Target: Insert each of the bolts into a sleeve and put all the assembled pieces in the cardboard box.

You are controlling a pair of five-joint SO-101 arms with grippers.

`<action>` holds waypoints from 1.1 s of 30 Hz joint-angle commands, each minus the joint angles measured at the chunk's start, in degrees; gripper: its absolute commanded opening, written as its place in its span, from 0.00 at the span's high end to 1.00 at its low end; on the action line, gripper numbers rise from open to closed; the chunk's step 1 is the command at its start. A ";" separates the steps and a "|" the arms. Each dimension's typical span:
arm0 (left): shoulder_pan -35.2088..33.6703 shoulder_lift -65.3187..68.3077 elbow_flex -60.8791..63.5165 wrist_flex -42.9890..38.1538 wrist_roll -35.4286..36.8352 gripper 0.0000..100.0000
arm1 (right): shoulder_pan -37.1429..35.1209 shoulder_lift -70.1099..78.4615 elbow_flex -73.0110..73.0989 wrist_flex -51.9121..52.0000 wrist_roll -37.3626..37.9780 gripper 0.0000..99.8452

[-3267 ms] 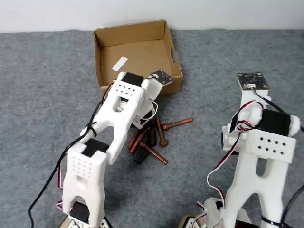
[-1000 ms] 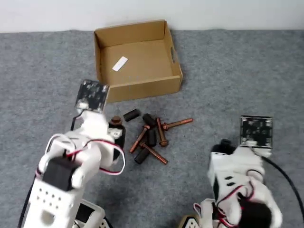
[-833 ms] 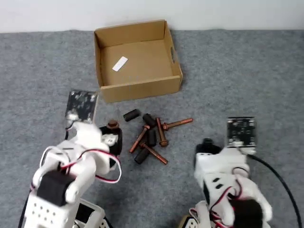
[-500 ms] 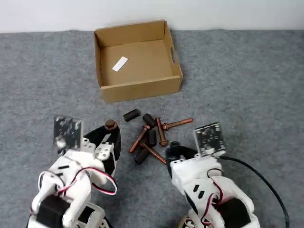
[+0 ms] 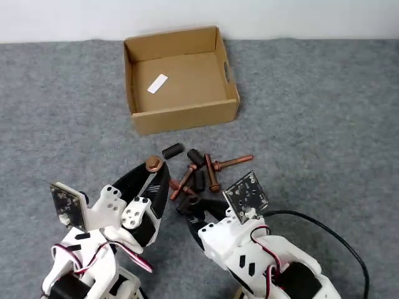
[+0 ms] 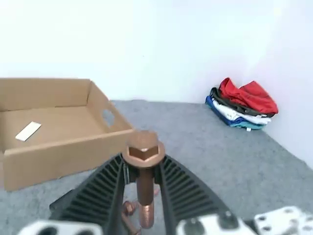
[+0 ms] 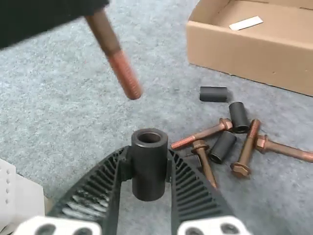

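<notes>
Both arms have pulled back and converged. The left gripper (image 6: 143,167) pinches a copper bolt (image 6: 143,152), its tip just above and apart from the black sleeve (image 7: 148,169) clamped in the right gripper (image 7: 148,157). Insertion is not yet done. Loose bolts (image 5: 232,162) and loose sleeves (image 5: 173,151) lie near the cardboard box (image 5: 187,115).

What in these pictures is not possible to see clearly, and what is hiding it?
High view: the bolt shank is hidden between the fingers of the left end effector.
High view: the sleeve is lost against the dark right end effector.
Left wrist view: the pile is mostly behind the end effector.
Right wrist view: the bolt head is covered by a blurred dark finger.
</notes>
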 commanded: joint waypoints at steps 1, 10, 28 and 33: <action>0.62 -0.53 -2.24 -3.69 0.79 1.00 | -2.07 -0.48 0.35 -3.65 -0.09 0.99; 7.56 -0.53 -2.51 -2.02 0.62 1.00 | -3.56 -0.92 1.58 -7.16 11.16 0.99; 7.47 -0.35 -2.24 -2.02 -1.05 1.00 | 2.68 -0.92 -0.44 -7.16 12.66 0.99; 7.47 -0.26 -0.13 -2.02 -1.05 1.00 | 2.68 -0.92 -1.58 -9.45 16.35 0.99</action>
